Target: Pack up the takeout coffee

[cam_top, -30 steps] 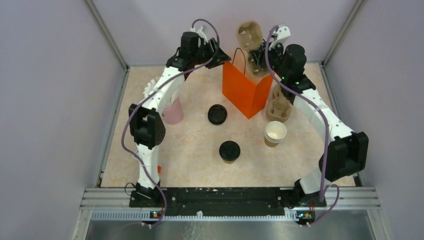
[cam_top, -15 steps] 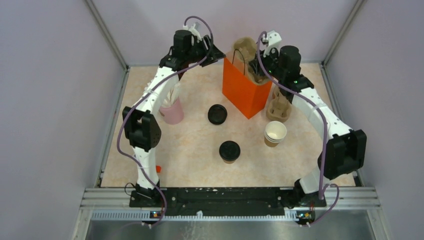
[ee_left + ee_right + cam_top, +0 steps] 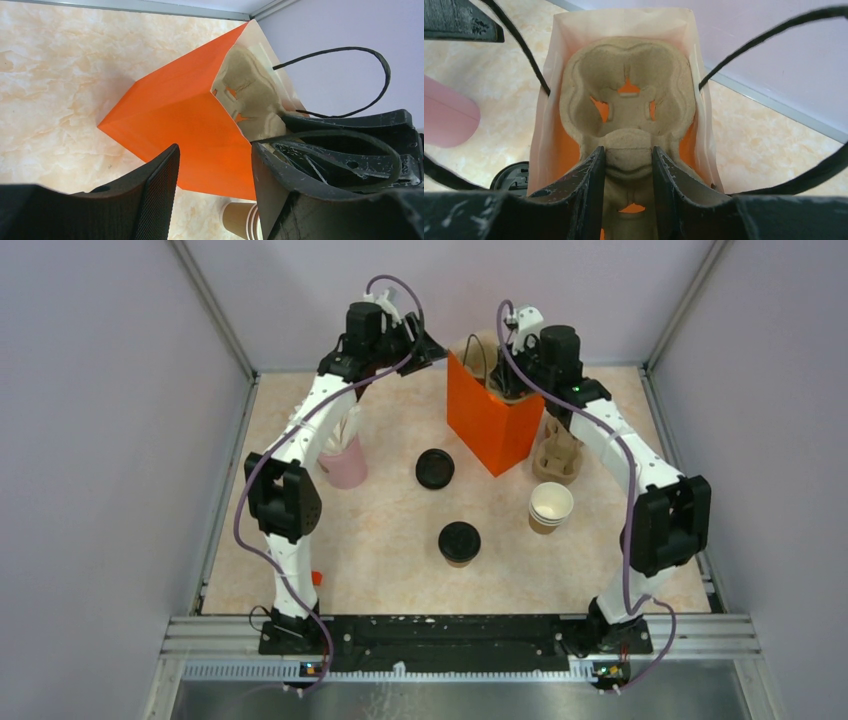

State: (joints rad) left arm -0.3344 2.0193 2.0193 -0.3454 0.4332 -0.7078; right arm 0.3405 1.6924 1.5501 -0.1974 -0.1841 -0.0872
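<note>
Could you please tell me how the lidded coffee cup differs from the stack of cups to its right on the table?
The lidded coffee cup is capped with a black lid; the stack of cups is open, showing a white inside. The lidded coffee cup is single; the stack of cups is several nested together. Both are brown paper and stand upright on the table.

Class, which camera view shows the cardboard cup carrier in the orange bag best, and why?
The right wrist view: the cup carrier fills the mouth of the orange bag, pinched by the right pincer. The left wrist view shows only one side of it; in the top view the right arm largely hides it.
</note>
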